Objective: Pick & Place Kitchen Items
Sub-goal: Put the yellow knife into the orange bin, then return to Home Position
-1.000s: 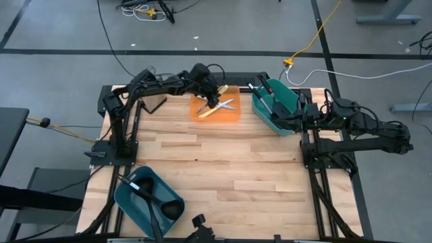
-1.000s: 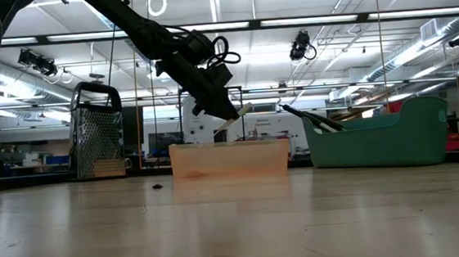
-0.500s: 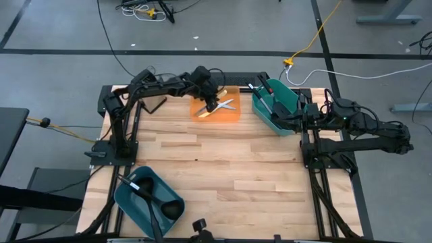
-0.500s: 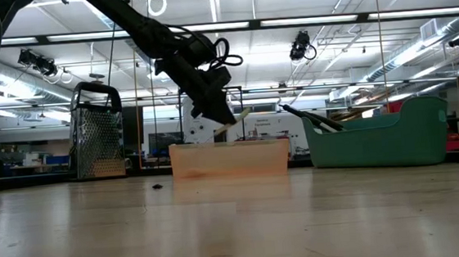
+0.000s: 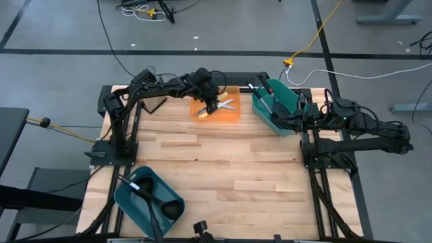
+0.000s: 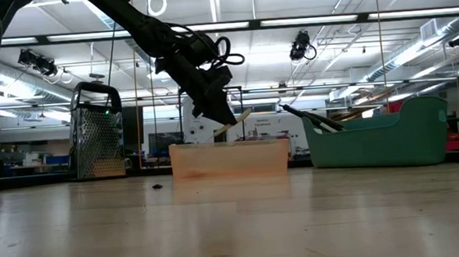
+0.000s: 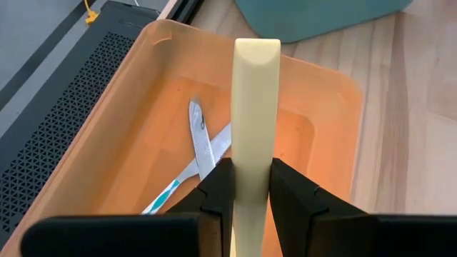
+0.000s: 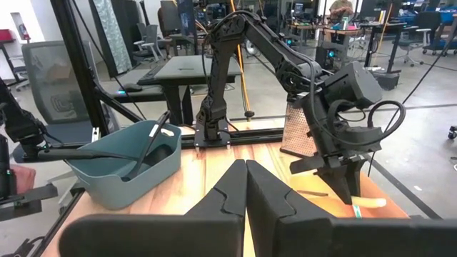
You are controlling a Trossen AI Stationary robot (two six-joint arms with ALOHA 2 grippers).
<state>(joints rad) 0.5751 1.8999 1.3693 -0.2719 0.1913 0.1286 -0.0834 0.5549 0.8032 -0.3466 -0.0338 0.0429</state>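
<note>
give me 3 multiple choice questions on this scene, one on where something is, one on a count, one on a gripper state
1. Where is the left gripper?
A. over the orange tray
B. over the near teal bin
C. beside the grater

2. How many teal bins stand on the table?
A. one
B. two
C. three

3. What state is the left gripper in?
A. open and empty
B. shut on the pale yellow utensil
C. shut on a black ladle

Answers:
1. A: the high view puts it above the orange tray at the table's far edge.
2. B: one teal bin sits near the left arm's base, the other by the right gripper.
3. B: the left wrist view shows both fingers pressed against the pale yellow utensil above the tray.
</note>
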